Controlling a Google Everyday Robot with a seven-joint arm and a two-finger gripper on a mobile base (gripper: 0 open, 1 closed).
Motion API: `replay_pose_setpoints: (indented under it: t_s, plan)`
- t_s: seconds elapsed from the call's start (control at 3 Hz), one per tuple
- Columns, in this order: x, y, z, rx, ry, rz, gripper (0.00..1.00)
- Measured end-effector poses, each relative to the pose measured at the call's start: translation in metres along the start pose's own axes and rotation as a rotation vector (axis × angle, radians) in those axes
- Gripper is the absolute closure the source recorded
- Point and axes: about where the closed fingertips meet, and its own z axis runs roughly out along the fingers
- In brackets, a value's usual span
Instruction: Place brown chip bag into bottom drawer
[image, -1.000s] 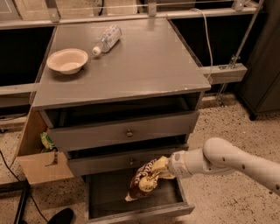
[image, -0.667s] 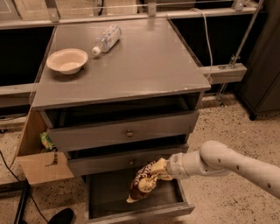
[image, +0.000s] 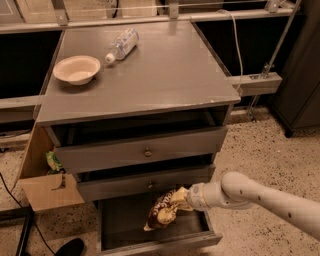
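Pincer (image: 181, 198) grips the bag (image: 161, 216) by its top, slightly lower and further left than a second ago, so the bag now hangs inside the open bottom drawer (image: 122, 222), near its floor; release judged next.

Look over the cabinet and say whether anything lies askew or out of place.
One thing: the plastic bottle lies tipped on its side on the cabinet top, near the upright bowl. The end effector holds the brown chip bag above the open bottom drawer, which fits the task.
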Motion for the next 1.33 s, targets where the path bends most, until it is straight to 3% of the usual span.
replay_pose_setpoints:
  t_s: [0.67, 1.33]
  plan:
    - [0.018, 0.023, 0.032, 0.006, -0.03, 0.003, 1.0]
    - [0.007, 0.021, 0.084, 0.058, -0.138, -0.03, 1.0]
